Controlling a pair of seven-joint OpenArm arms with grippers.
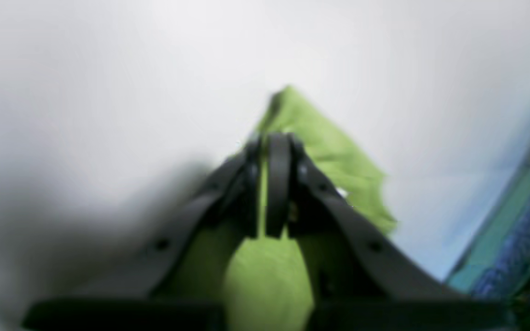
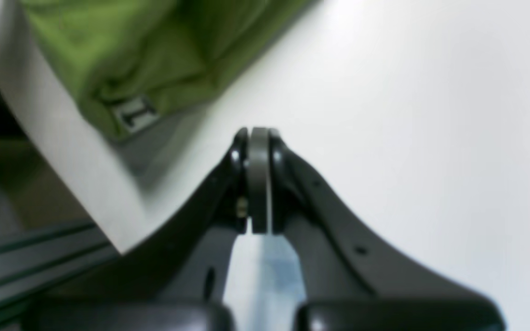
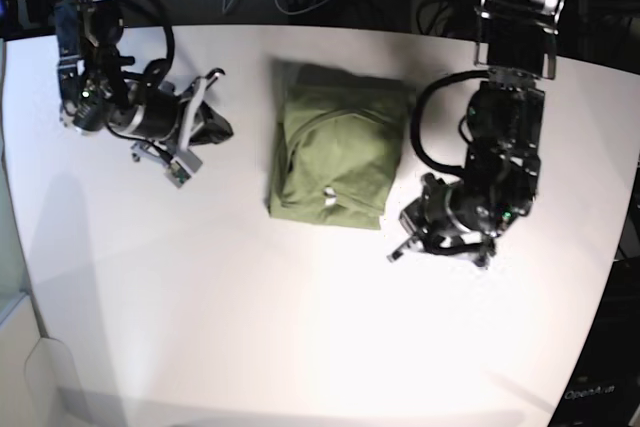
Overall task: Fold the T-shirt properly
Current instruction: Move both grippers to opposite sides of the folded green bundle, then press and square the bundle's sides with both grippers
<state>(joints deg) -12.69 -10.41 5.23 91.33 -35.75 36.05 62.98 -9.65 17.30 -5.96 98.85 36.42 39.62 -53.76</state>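
1. The T-shirt is found lying on the white surface, folded into a compact rectangular bundle, between the two hands.
2. A small pale tag is seen on the bundle's near edge; creases are noted across the top layer.
3. The left hand is observed to the right of the T-shirt in the base view, just beside its lower corner, closed and gripping nothing. Green cloth is seen behind it in the blurred wrist view.
4. The right hand is observed on the opposite side of the T-shirt, apart from it, pinched together and empty.
5. The cloth is judged light, soft and limp; layers would slip if dragged. A pinch at an edge or corner is judged best.
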